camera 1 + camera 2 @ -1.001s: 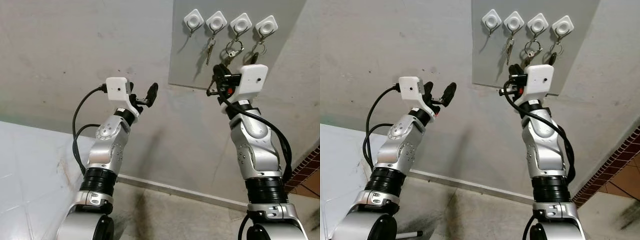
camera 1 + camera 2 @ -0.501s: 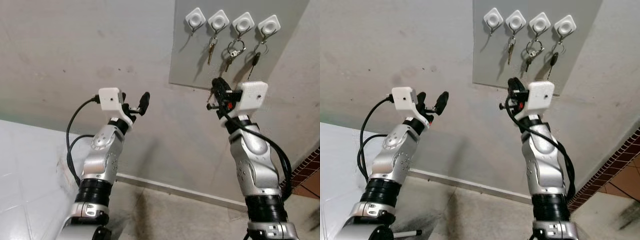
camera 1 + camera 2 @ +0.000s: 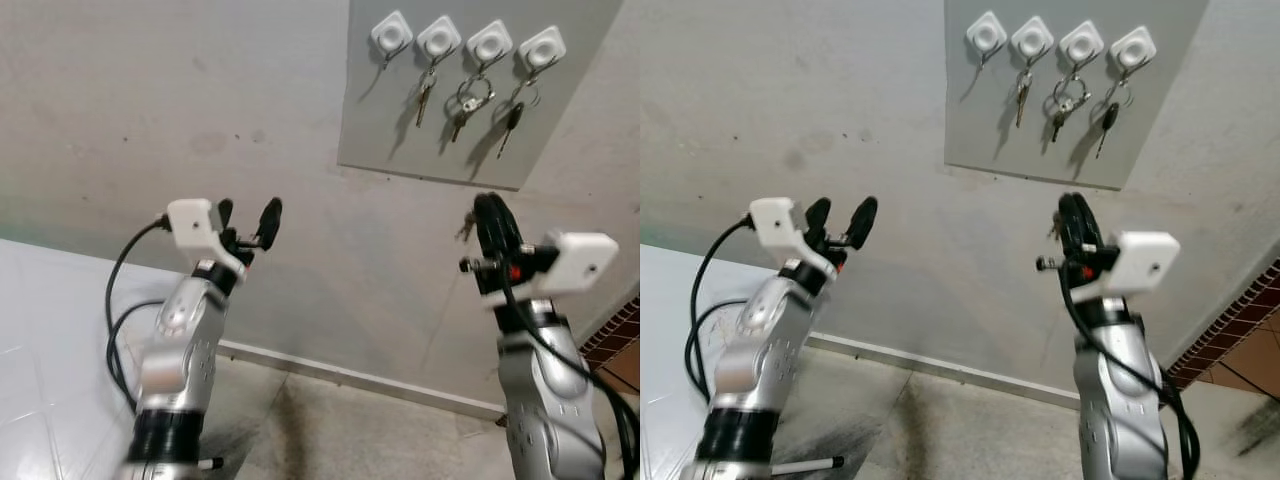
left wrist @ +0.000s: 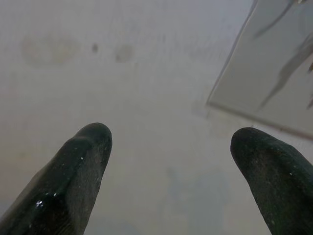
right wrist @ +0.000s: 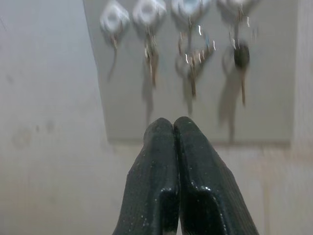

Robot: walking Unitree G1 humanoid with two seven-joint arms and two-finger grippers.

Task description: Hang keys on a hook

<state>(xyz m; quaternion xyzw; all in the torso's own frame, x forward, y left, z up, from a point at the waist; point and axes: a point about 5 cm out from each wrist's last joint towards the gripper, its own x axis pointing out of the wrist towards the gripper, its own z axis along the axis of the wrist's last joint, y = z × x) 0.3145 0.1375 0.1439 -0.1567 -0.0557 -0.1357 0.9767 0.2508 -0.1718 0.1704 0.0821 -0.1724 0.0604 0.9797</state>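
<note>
My right gripper (image 5: 173, 128) has its fingers pressed together, holding a set of keys. My left gripper (image 3: 247, 216) has its fingers spread wide. Farther off, at twelve o'clock from my right fingers, a grey board (image 3: 400, 130) sits on the wall (image 3: 150, 110). It has four white hooks (image 3: 391, 35). Three sets of keys (image 3: 423, 95) hang straight down, long way up-and-down; the hook at nine o'clock is bare. My right wrist sees them blurry.
</note>
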